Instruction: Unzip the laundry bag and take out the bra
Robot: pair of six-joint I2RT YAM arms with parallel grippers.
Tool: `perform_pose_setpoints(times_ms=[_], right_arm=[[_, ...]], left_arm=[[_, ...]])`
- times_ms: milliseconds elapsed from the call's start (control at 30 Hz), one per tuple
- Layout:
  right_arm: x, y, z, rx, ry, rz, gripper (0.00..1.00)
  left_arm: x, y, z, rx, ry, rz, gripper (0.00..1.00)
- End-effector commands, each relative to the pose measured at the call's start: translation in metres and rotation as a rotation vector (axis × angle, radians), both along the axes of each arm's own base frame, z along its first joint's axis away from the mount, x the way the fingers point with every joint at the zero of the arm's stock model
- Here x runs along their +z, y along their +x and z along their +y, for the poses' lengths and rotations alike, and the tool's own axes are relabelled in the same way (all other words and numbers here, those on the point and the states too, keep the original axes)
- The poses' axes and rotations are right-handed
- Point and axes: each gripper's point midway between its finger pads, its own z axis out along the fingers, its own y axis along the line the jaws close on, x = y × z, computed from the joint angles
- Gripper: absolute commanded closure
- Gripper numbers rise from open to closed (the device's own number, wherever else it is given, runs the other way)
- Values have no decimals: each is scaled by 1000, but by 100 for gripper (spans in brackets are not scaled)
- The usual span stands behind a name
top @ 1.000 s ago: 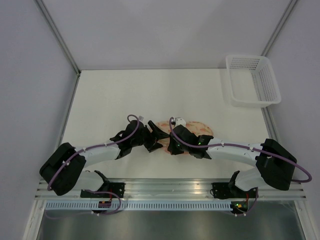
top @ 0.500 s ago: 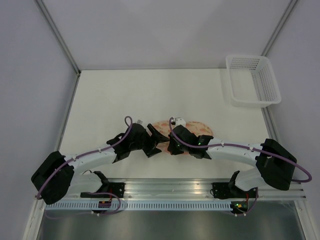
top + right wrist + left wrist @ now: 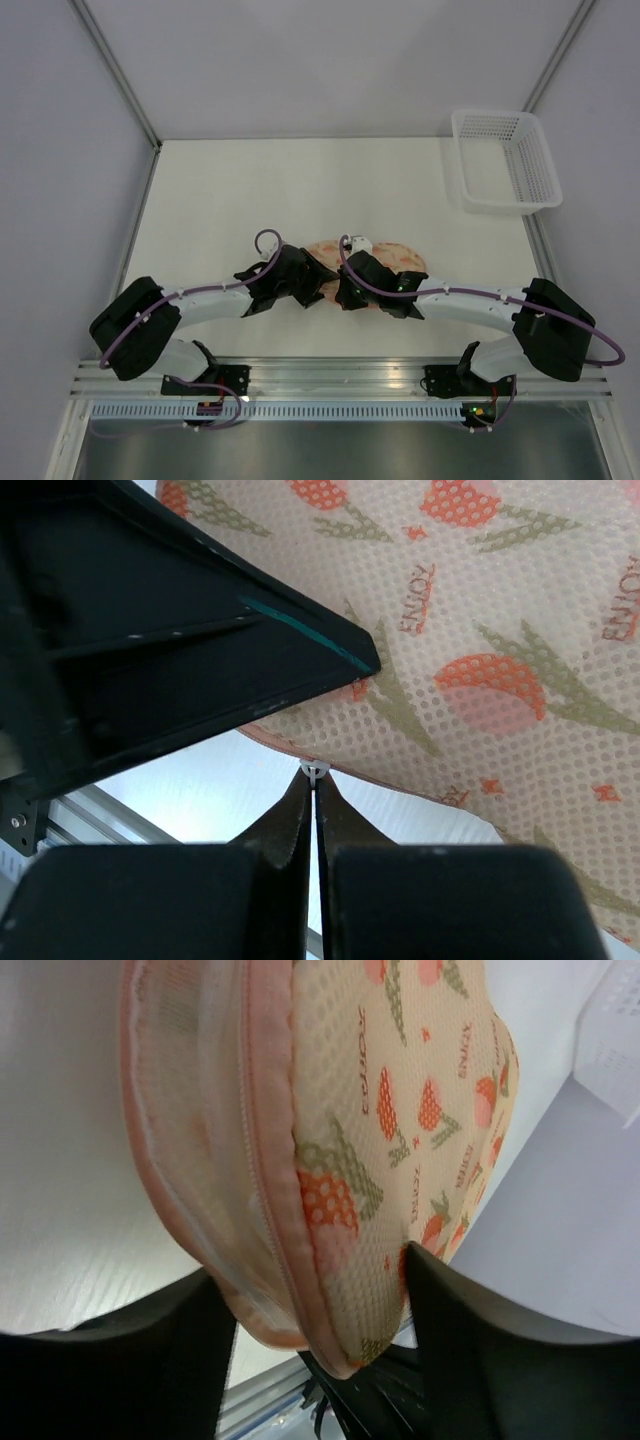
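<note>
**Zip pull taken, bag seen partly opened, bra not yet out.**

On the flat off-white table [image 3: 250, 190], the white plastic mesh basket [image 3: 535, 165] is left well away from both sets of fingers. The bean-shaped, domed peach-cream laundry bag with orange-red print [image 3: 400, 258] is found right at the fingertips of both arms. One end of it is straddled by the black two-finger left gripper [image 3: 312, 1265], whose fingers are spread apart with one on each side. Whether that end is squeezed cannot be told. The bag's pink zipper rim [image 3: 270, 1160] is seen parted into two edges between those fingers. The black right gripper [image 3: 316, 780] is pressed together on what is judged to be the small silvery zip pull [image 3: 316, 770]. No bra is visible, so nearly all of the unzipping and the whole removal are judged outstanding.
</note>
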Motion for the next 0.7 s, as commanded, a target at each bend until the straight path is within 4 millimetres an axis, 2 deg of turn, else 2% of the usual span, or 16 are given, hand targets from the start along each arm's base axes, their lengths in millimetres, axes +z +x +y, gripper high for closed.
perform_pose_setpoints(times_ms=[0, 33, 67, 133, 167, 233, 500, 667], right_arm=[[17, 3, 5, 15, 53, -39, 100], [18, 3, 4, 14, 52, -40, 100], [18, 3, 3, 9, 48, -44, 100], [16, 3, -2, -3, 30, -44, 100], [16, 4, -4, -12, 20, -45, 100], [13, 6, -10, -32, -9, -48, 100], [-7, 8, -37, -126, -157, -16, 99], [-13, 8, -52, -169, -196, -15, 100]], left_arm=[[11, 21, -13, 59, -54, -47, 35], [10, 21, -13, 59, -57, -49, 42], [9, 22, -13, 59, -56, -51, 56], [10, 22, -13, 58, -57, -57, 71], [11, 22, -12, 60, -56, -60, 86], [10, 20, -10, 59, -51, -59, 96], [9, 13, 10, 107, -50, -63, 98], [19, 14, 25, 152, -49, -87, 98]])
